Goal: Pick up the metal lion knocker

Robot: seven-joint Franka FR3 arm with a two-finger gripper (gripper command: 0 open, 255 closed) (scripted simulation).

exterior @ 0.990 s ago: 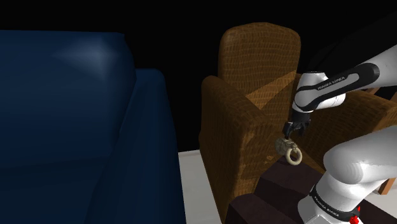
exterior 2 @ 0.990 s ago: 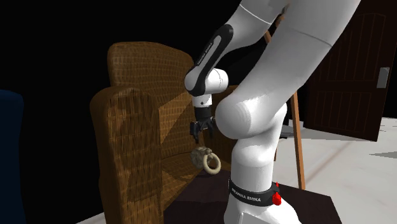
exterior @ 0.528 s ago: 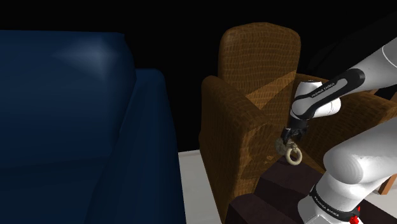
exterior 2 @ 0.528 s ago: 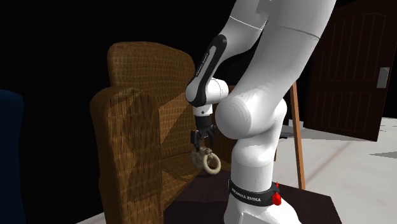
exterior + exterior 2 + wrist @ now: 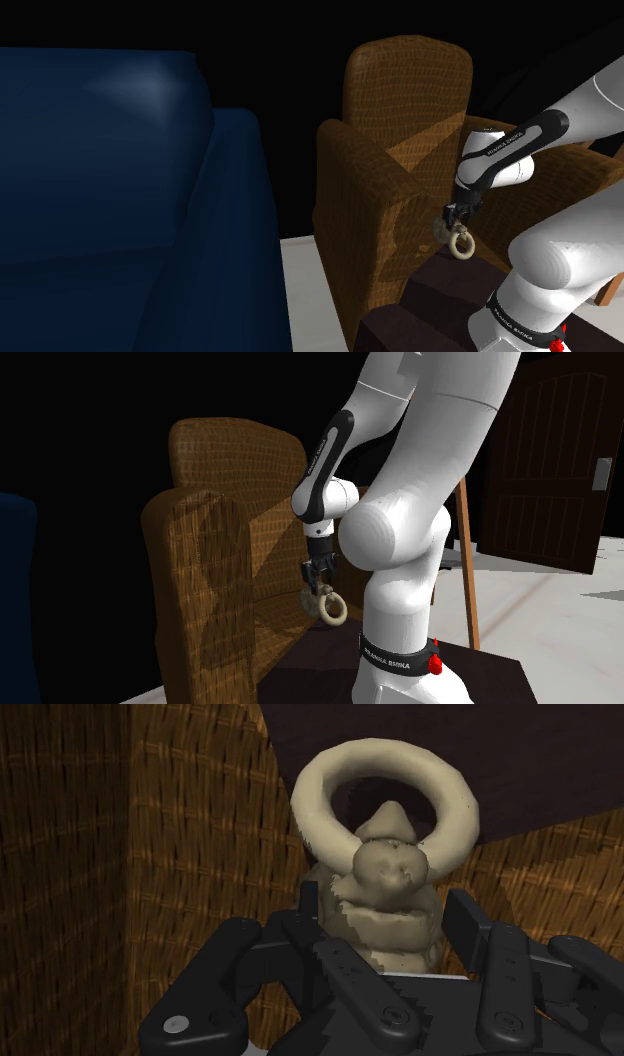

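The lion knocker is a pale beige head with a ring hanging from it. It rests at the edge of a dark surface, right beside the brown wicker armchair. My black gripper comes down on it from above. In the second exterior view the gripper sits on the head of the knocker, with the ring showing below it. In the wrist view the fingers stand open on both sides of the lion knocker's head, so the gripper is not yet shut on it.
A dark blue sofa takes up the shoulder view's left. The armchair's arm stands close by the gripper. A dark panelled door and a slanted wooden leg lie behind the arm. My stand's base rises on the dark surface.
The gripper has come down from a little above the knocker onto its head, and its fingers are still open around it. The knocker has stayed in place.
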